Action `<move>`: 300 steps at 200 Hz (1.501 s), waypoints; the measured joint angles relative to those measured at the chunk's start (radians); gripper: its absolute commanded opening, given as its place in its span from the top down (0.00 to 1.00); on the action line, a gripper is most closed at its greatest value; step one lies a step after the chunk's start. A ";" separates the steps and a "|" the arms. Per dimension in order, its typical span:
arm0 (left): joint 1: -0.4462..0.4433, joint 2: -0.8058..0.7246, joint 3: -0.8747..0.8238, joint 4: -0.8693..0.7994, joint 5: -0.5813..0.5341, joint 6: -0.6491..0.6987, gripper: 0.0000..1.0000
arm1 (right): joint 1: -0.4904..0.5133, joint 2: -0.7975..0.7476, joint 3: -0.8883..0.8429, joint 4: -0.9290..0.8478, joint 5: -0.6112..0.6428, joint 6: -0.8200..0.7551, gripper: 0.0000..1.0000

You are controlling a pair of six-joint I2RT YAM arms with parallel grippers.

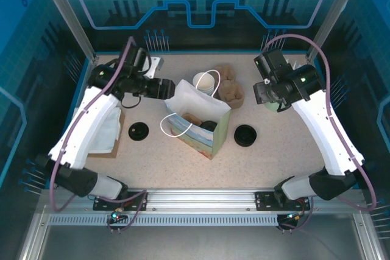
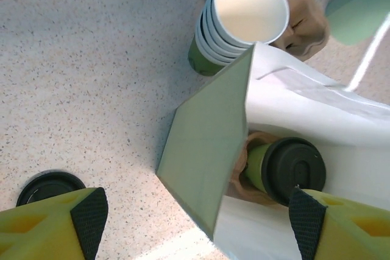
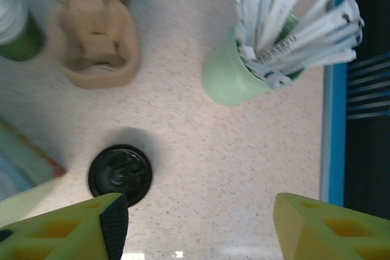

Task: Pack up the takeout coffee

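The coffee (image 2: 285,172), a green cup capped with a black lid, lies tilted inside the bag (image 1: 198,127), nested in a brown holder (image 2: 239,182). From above, its dark lid (image 1: 209,126) shows through the bag's open mouth. The bag stands at the middle of the table (image 1: 152,159), white handles loose.

The left gripper (image 2: 198,226) hovers over the bag's left rim with its jaws spread wide and gripping nothing. One finger (image 2: 88,218) is over the table outside the bag and the other is over the bag's inside, just beside the coffee. A stack of cups (image 2: 244,19) stands just behind the bag, and a spare lid (image 2: 47,188) lies on the table to the bag's left.

The right gripper (image 3: 201,226) hangs well right of the bag, jaws apart and empty. Below it are a second lid (image 3: 120,173), a pulp carrier (image 3: 91,31) and a pale-green cup of packets (image 3: 241,74) near the table's right edge.
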 measured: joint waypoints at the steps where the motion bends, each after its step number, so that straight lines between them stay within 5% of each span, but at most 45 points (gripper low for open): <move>1: 0.000 -0.003 -0.001 0.000 0.000 0.000 0.16 | -0.002 0.000 -0.003 0.001 0.002 -0.002 0.38; 55: 0.013 -0.182 -0.140 0.042 0.010 -0.036 0.14 | -0.135 0.043 -0.153 0.159 0.061 -0.106 0.52; 119: 0.018 -0.272 -0.249 0.052 0.010 -0.069 0.13 | -0.243 0.167 -0.163 0.336 -0.007 -0.173 0.60; 213: 0.018 -0.273 -0.254 0.053 0.009 -0.069 0.13 | -0.298 0.307 -0.146 0.407 -0.067 -0.193 0.67; 300: 0.018 -0.273 -0.254 0.053 0.010 -0.088 0.12 | -0.303 0.308 -0.117 0.418 -0.070 -0.211 0.85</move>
